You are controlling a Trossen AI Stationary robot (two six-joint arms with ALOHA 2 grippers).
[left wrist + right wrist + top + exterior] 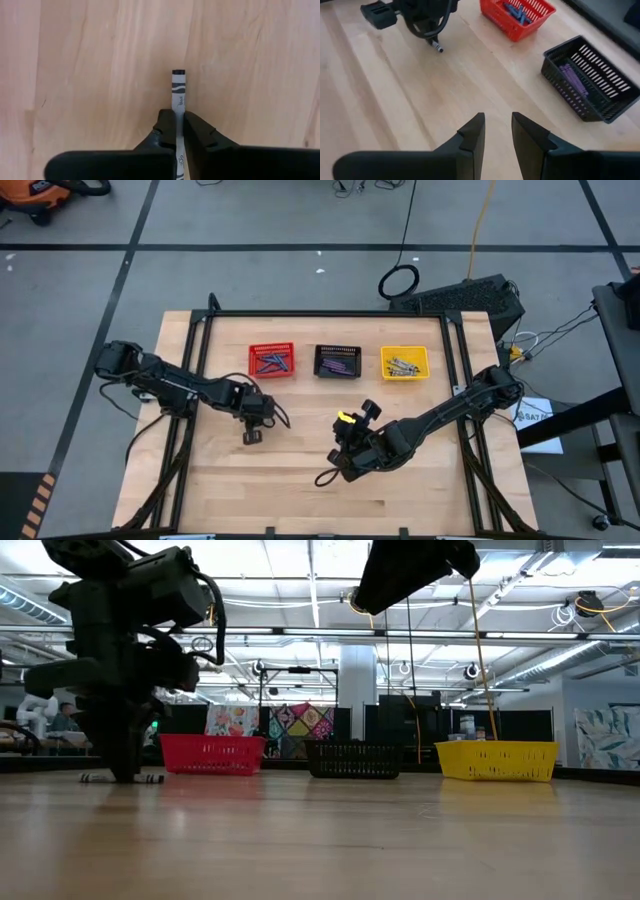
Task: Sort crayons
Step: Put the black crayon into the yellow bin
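The one crayon [178, 92] out on the table carries a grey-white paper wrapper with dark wavy bands and a small printed word that reads "black"; its tip is dark. In the left wrist view it lies flat on the pale wood, and the left gripper [179, 131] has its two fingers pressed against the wrapper's sides, clamped on it, with the marked end sticking out ahead of the fingertips. In the high view this gripper [252, 436] sits left of centre, below the red basket.

Three small baskets stand in a row in the upper middle of the high view. The red basket [272, 361] holds blue crayons [271, 363], the black basket [338, 361] holds purple crayons [338, 365], and the yellow basket [404, 363] holds grey ones [402, 365]. In the low view the same three stand side by side at the table's far edge.

The right gripper [347, 423] hangs above the table's middle, lower than the black basket in the high view, with a yellow patch near its fingers. Its own camera shows the fingers [472, 137] standing apart with bare wood between them and nothing held.

The table [420, 480] is light wood with a dark metal frame running along its sides. The lower half of the high view holds both grippers, with open board around them.
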